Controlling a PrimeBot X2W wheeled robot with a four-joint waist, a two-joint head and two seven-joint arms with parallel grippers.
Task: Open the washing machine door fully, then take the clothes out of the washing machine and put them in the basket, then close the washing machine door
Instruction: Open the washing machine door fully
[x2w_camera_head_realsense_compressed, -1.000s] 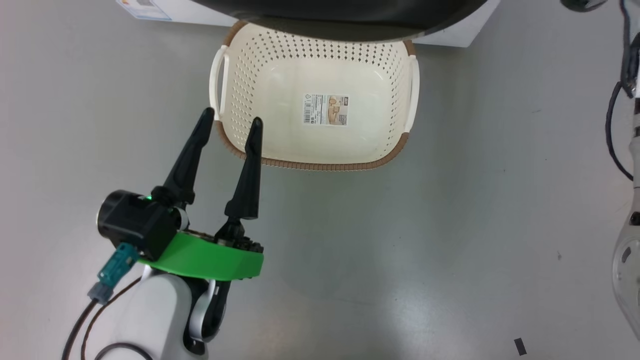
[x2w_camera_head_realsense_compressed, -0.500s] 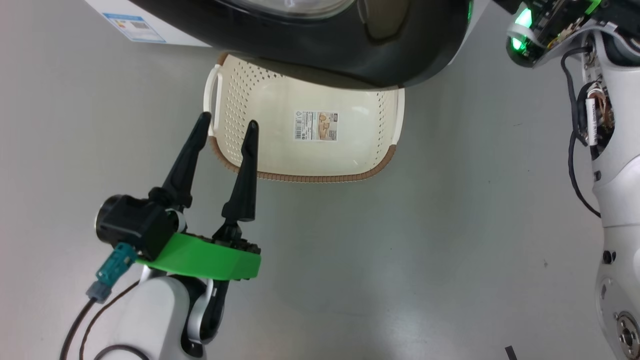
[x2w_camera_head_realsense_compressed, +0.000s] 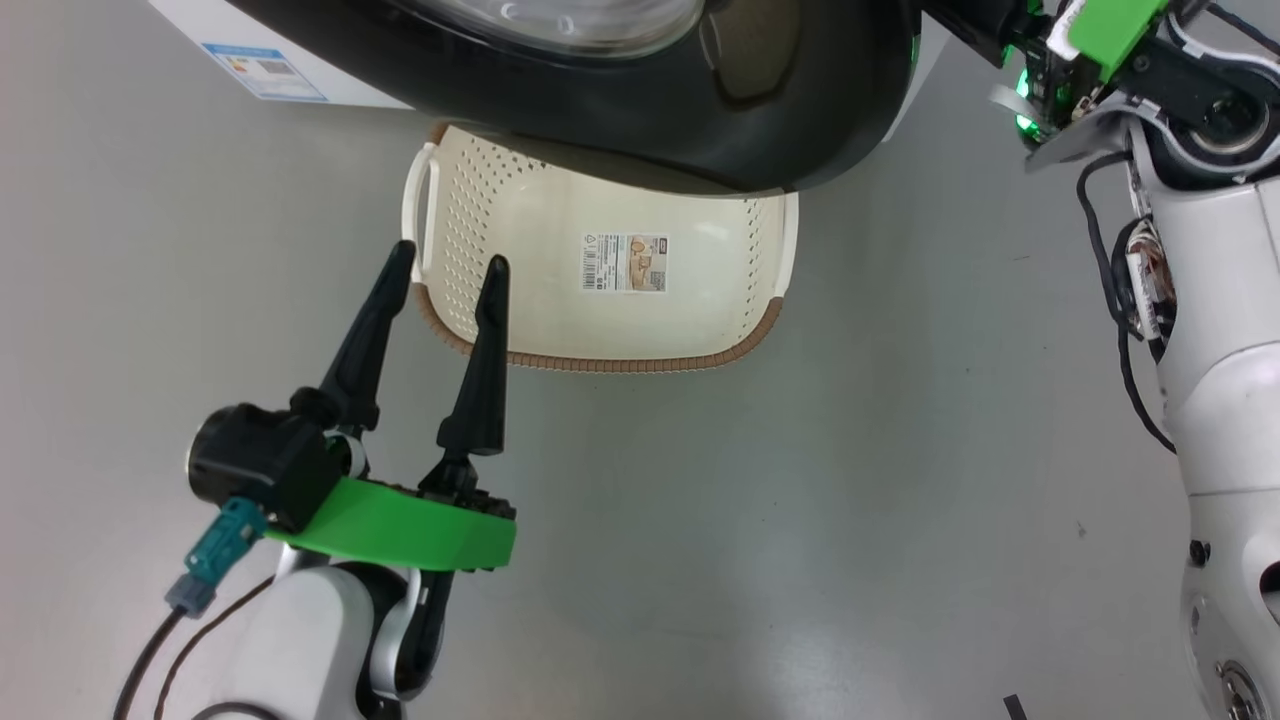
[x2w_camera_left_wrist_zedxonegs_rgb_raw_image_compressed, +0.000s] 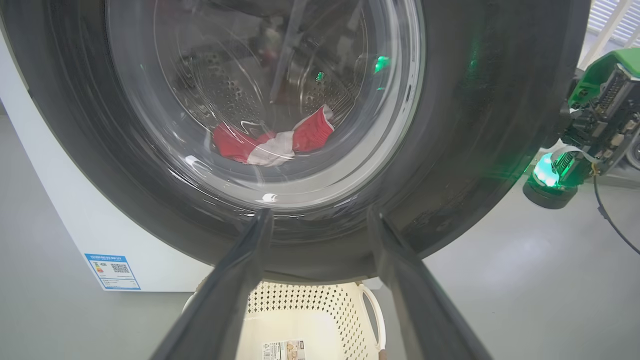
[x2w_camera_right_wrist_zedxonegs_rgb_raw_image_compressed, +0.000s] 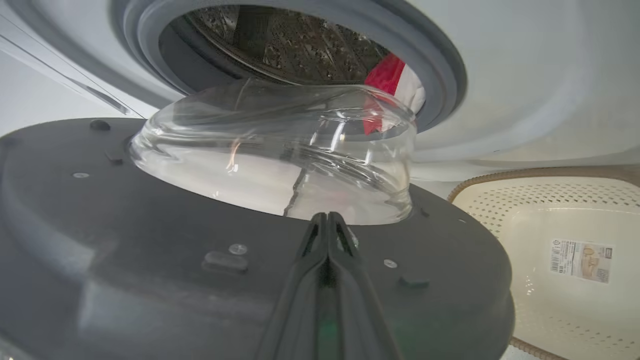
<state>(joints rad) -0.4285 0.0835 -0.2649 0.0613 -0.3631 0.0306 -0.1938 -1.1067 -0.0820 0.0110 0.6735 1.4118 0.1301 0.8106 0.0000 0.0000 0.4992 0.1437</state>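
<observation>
The washing machine door (x2w_camera_head_realsense_compressed: 700, 120) stands partly open, its black rim hanging over the far side of the basket (x2w_camera_head_realsense_compressed: 600, 362). My left gripper (x2w_camera_head_realsense_compressed: 448, 258) is open and empty, its tips over the basket's near left corner. In the left wrist view the red and white clothes (x2w_camera_left_wrist_zedxonegs_rgb_raw_image_compressed: 272, 142) lie in the drum behind the door glass (x2w_camera_left_wrist_zedxonegs_rgb_raw_image_compressed: 250, 90). My right gripper (x2w_camera_right_wrist_zedxonegs_rgb_raw_image_compressed: 327, 217) is shut with nothing in it, its fingers lying against the door's dark inner face (x2w_camera_right_wrist_zedxonegs_rgb_raw_image_compressed: 150, 260) just below the glass bowl. The clothes (x2w_camera_right_wrist_zedxonegs_rgb_raw_image_compressed: 387, 75) show past the grey gasket (x2w_camera_right_wrist_zedxonegs_rgb_raw_image_compressed: 440, 65).
The white washing machine (x2w_camera_left_wrist_zedxonegs_rgb_raw_image_compressed: 60, 210) carries a blue label (x2w_camera_left_wrist_zedxonegs_rgb_raw_image_compressed: 112, 270) low on its front. My right arm's green wrist (x2w_camera_head_realsense_compressed: 1100, 30) and pale forearm (x2w_camera_head_realsense_compressed: 1220, 300) rise along the right edge. Grey floor (x2w_camera_head_realsense_compressed: 800, 520) spreads in front of the basket.
The door has swung further open, and more of my right arm has come into the picture. My left gripper keeps its open pose by the basket.
</observation>
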